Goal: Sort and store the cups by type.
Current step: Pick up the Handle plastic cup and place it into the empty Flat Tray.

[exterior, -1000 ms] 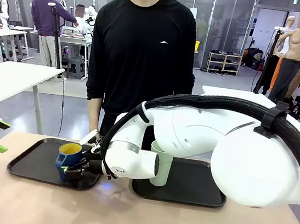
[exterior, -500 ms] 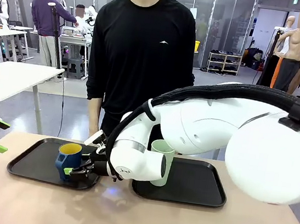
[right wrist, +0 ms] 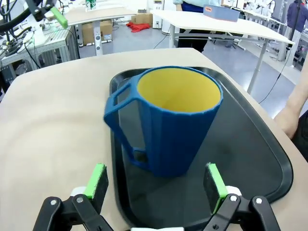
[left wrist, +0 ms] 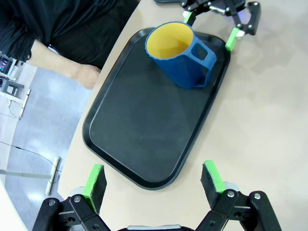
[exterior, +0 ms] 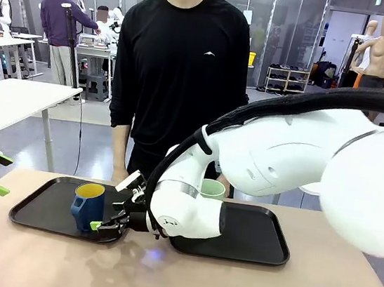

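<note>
The dark blue handled mug with its yellow inside stands upright on the left black tray. My right gripper sits just beside it, open, with nothing between its fingers. In the right wrist view the mug stands a short way beyond the open gripper, handle to the picture's left. The pale mint-green cup stands on the right tray, mostly hidden behind my right arm. My left gripper hangs open at the table's left edge, far from the mug.
A person in black stands at the far side, one hand hanging behind the left tray. My right arm spans the table from the right, over the right tray. Bare tabletop lies along the near edge.
My right gripper has drawn back from the mug, which now stands free and upright on the left tray. The arm has shifted and covers more of the mint cup. The left arm is still.
</note>
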Controlling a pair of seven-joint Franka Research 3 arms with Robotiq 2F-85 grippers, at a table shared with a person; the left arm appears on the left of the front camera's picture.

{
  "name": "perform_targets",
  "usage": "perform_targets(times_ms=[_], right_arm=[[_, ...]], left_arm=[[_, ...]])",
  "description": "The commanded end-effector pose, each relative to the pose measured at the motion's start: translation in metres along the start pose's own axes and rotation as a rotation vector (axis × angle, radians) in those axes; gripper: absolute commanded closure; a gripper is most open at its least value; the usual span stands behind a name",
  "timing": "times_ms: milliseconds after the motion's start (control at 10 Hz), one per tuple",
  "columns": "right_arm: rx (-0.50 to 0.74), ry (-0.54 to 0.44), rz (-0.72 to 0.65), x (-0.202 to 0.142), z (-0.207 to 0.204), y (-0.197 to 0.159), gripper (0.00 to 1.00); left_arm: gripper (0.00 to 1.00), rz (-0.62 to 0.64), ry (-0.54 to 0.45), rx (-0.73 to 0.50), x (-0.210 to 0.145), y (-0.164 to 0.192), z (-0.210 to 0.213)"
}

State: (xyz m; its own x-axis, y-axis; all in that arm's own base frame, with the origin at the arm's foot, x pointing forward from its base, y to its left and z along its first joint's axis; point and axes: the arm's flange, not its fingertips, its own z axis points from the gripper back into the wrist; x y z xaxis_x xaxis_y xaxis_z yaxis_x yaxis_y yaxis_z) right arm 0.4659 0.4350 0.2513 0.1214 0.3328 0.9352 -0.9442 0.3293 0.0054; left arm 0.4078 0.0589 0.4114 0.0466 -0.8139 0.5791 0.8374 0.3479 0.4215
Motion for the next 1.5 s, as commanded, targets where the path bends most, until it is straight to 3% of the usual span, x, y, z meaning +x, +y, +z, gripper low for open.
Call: perform_targets(times_ms=[0,500,600,1400], right_arm=[[-0.040,0.035,0.043,0.001,0.024,0.024,0.00],[-0.040,0.081,0.053,0.001,0.039,0.038,0.00],[-0.009,0.067,0.025,0.005,0.034,0.026,0.00],[-0.009,0.067,0.025,0.005,0.034,0.026,0.00]], left_arm=[[0.00,-0.020,0.008,0.019,-0.002,-0.003,-0.002],[0.00,-0.020,0.008,0.019,-0.002,-0.003,-0.002],[0.00,-0.020,0.008,0.019,-0.002,-0.003,-0.002],[0.00,-0.020,0.008,0.019,-0.002,-0.003,-0.002]])
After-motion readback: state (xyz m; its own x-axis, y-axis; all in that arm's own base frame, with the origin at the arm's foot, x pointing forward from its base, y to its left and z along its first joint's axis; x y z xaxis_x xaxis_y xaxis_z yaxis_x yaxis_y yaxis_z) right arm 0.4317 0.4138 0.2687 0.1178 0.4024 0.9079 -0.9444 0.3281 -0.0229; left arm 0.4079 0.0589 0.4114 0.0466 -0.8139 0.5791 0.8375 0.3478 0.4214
